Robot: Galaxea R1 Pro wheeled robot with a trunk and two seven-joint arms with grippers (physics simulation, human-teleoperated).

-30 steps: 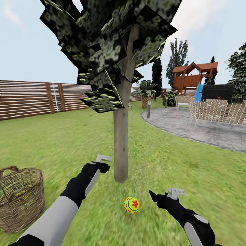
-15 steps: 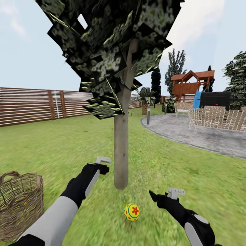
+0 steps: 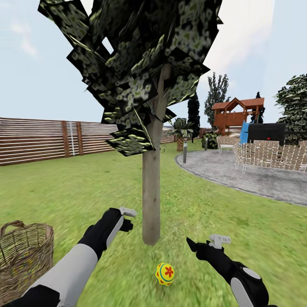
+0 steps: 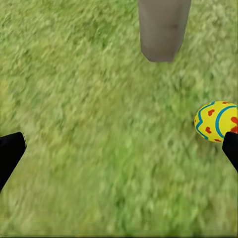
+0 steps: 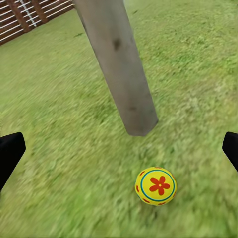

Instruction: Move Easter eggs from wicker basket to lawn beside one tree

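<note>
One egg down on the grass near the tree base, between our two grippers and below both sets of fingertips. Left gripper fingers spread, nothing between them; right gripper same. Basket sits outboard of the left fingers; contents too dim to call. We'd judge the eggs light, hard, smooth, prone to rolling — pinch across the middle, gently.
</note>
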